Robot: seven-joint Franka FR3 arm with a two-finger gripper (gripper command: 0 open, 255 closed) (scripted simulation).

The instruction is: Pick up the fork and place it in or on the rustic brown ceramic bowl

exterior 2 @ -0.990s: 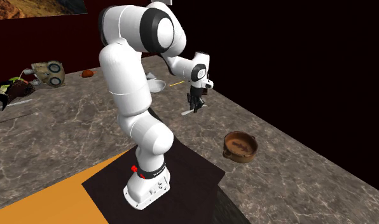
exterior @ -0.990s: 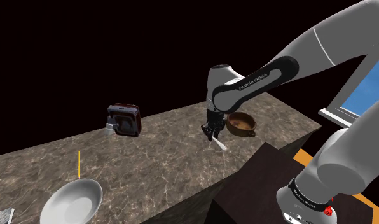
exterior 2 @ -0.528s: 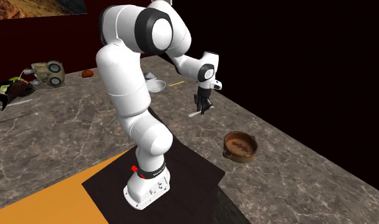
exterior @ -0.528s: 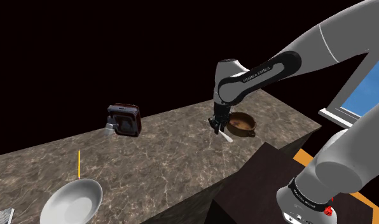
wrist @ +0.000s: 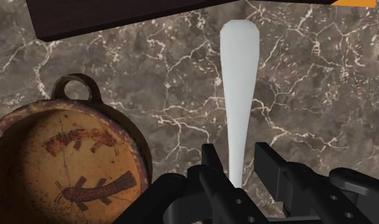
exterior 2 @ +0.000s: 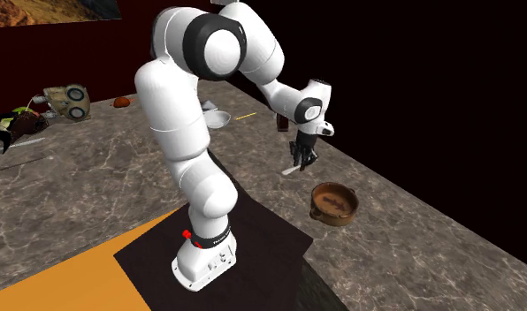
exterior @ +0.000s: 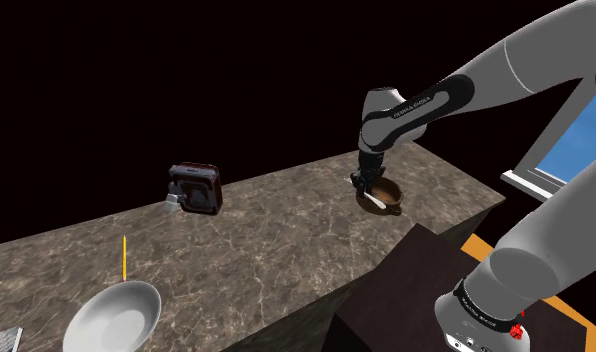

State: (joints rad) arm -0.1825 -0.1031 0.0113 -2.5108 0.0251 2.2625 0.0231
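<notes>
The gripper [wrist: 238, 160] hangs above the dark marbled counter [wrist: 322, 95], its black fingers [wrist: 211, 164] drawn narrow and clasping a plain white fork [wrist: 238, 83] by one end, so the rest of it juts out past the fingertips. The fork is lifted off the counter, just beside the rim of the brown two-handled bowl [wrist: 67, 159] and not inside it. That bowl [exterior 2: 333, 203] sits at the counter's end next to the dark stand [exterior 2: 253, 243]. Toward the other end, a dark red appliance [exterior: 194, 188] stands by the far edge, and a yellow stick [exterior: 124, 257] lies near a pale dish [exterior: 113, 317].
</notes>
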